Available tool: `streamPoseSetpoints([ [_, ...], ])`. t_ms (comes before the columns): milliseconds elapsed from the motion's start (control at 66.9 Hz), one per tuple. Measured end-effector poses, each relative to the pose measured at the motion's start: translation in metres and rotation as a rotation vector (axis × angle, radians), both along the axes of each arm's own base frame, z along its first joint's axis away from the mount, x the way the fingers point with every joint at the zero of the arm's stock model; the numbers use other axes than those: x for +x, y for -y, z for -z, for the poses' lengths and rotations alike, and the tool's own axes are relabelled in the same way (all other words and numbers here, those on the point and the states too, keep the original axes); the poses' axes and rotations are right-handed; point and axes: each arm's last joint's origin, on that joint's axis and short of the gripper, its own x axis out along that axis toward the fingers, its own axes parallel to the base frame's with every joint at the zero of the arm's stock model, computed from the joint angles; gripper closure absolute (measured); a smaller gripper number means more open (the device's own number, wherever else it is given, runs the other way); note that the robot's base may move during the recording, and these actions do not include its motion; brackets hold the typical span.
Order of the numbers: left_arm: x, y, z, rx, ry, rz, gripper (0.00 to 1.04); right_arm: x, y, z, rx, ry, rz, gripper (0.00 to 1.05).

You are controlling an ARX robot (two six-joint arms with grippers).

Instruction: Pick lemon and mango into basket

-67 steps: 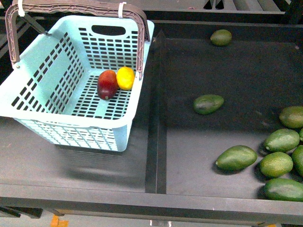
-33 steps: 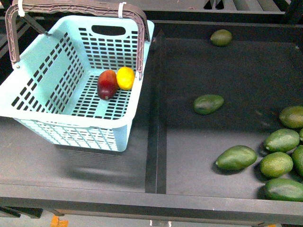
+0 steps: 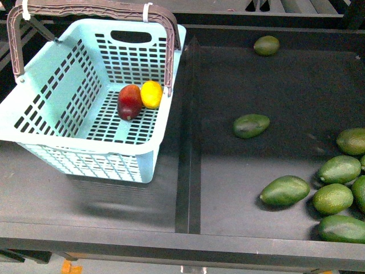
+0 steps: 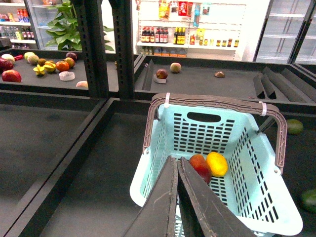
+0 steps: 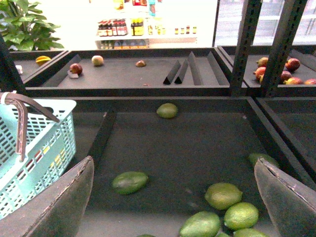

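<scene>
- Your lemon (image 3: 151, 94) and mango (image 3: 130, 101) lie touching on the slotted floor of the basket (image 3: 68, 91), near its right wall; neither has shifted over the last second.
- With both fruits in, you can judge the task complete.
- Your left gripper (image 4: 177, 170), above the basket's near rim, has its jaws pressed together, holding nothing.
- Your right gripper (image 5: 173, 190) has jaws spread wide, empty, over the green avocados (image 3: 285, 190) in the neighbouring tray (image 3: 228, 171).
</scene>
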Motion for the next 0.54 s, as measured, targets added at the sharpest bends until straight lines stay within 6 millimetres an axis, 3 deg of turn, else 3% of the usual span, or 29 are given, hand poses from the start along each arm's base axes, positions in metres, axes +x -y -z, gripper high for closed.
streamPoseSetpoints([
  [194,0.0,0.0,0.0,0.0,0.0,0.0,1.0,0.0,0.0,0.0,0.0,0.0,0.0,0.09],
  [538,0.0,0.0,0.0,0.0,0.0,0.0,0.24,0.0,0.0,0.0,0.0,0.0,0.0,0.09],
])
